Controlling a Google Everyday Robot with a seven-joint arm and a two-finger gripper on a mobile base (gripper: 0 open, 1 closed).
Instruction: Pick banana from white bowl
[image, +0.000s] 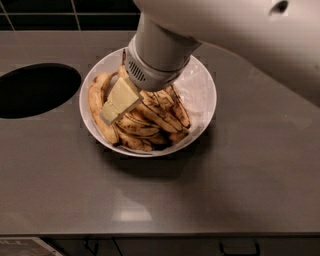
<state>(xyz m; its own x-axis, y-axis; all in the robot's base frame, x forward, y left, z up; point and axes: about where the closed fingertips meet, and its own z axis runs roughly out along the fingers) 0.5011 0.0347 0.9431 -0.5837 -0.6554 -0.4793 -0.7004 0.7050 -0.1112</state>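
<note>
Countertop (150, 200), grey and dull, lies in front of the white bowl (202, 85) and runs on all around it. The bowl is heaped with bananas. A plump yellow one (96, 107) curves along the bowl's left wall. The rest are stacked toward the bowl's middle and right.

The banana (162, 114) I am after, long and streaked brown-black, lies in that stack near the bowl's centre, slanting down toward the right rim.

My gripper (116, 105) is inside the bowl on its left half. Its pale cream end points down and left, over the seam between the plump yellow banana and the stack. Whether it is wide, narrow or holding anything I cannot tell.

My grey wrist (160, 50) rises over the bowl's far rim. Left of the bowl is a dark round hole (35, 90) in the counter. Behind the bowl runs a dark tiled wall (75, 12).
</note>
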